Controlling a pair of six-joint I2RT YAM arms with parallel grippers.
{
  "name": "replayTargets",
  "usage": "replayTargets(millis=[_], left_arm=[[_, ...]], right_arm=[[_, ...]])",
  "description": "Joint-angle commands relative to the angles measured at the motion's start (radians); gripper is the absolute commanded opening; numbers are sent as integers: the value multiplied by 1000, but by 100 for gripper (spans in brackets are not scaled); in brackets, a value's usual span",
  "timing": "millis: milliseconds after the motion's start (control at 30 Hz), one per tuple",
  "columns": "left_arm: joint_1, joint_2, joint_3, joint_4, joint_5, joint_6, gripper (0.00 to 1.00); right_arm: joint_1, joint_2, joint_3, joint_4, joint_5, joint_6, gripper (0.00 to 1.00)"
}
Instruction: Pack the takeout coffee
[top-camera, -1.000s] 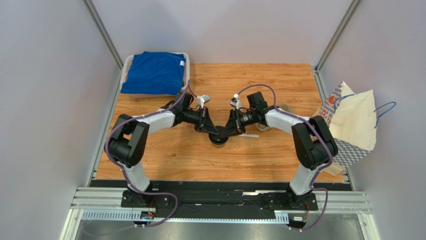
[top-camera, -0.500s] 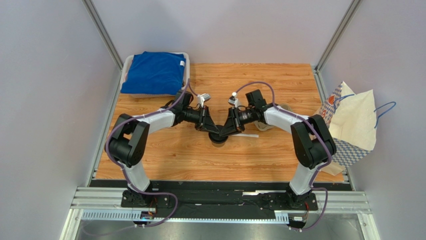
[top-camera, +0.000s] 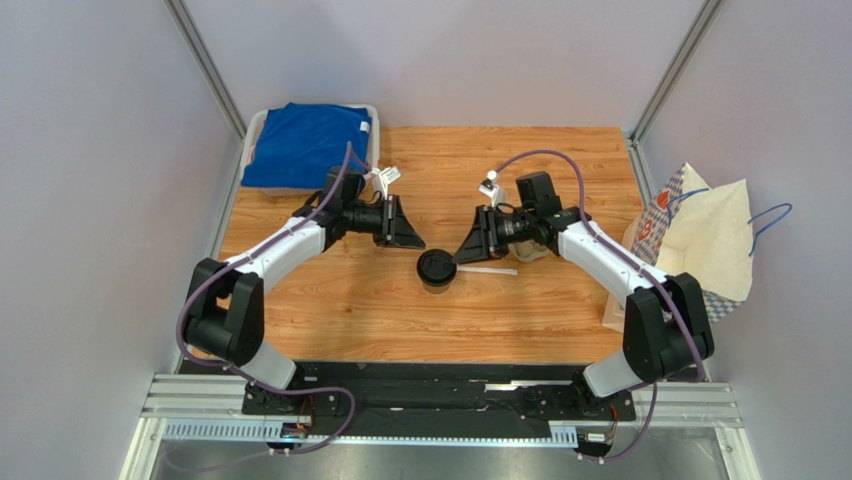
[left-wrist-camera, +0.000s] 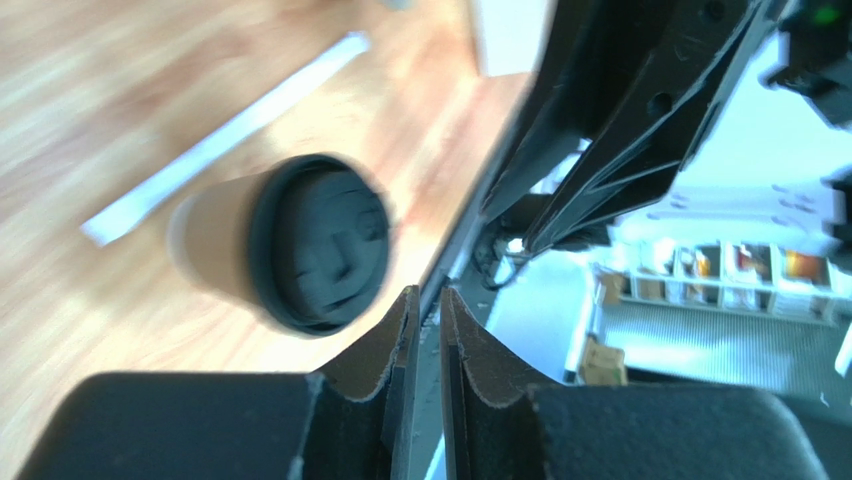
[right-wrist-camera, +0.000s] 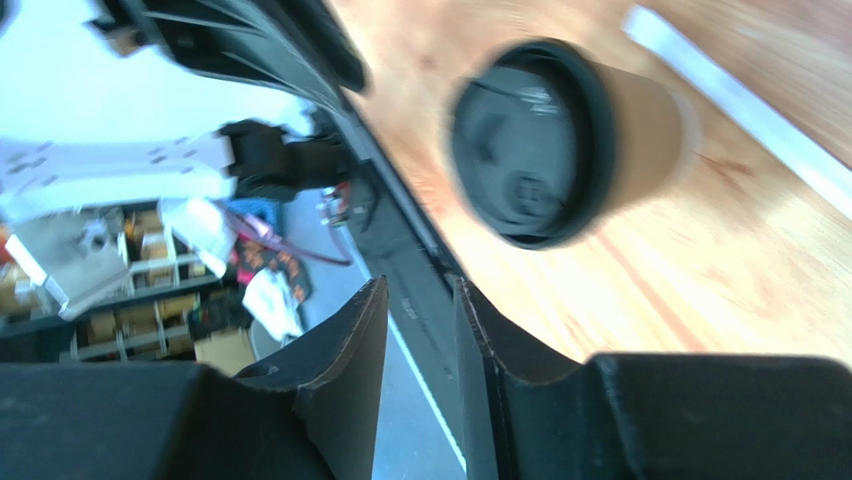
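Coffee cup: the coffee cup stands upright near the middle of the wooden surface, between the two claws and touching neither.
Lid: the round black lid sits on the cup.
Left claw: the left claw hangs beside the cup on its left. Its wrist view shows a narrow slit between the fingers and nothing held.
Right claw: the right claw hangs beside the cup on its right. Its jaws stand a little wider apart and hold nothing.
Overhead view only: both whole arms, a paper bag at the right edge of the surface, and a bin at the back left corner.
Wrist views only: the cup's tan side wall, and blurred shelves of boxes past the surface's edge.
All three views: a thin white straw lies flat just beside the cup on its right.
Writing: the bag has a blue check pattern, blue handles and an orange print too small to read. The moulded marks on the lid are blurred.
Bin contents: a folded blue cloth fills the bin.
Bag contents: the bag's mouth is open, but I cannot tell what is inside.
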Motion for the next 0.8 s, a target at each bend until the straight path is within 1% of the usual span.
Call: replayTargets(millis=[0, 233, 767], left_arm=[[9, 27, 24, -178, -134, 135, 22], [9, 87, 55, -223, -156, 185, 26], [0, 156, 70, -181, -130, 158, 30]], right_arm=[[-8, 26, -49, -26, 142, -21, 33], [-7, 135, -26, -10, 142, -14, 31], [-7, 189, -23, 31, 114, 25, 30]])
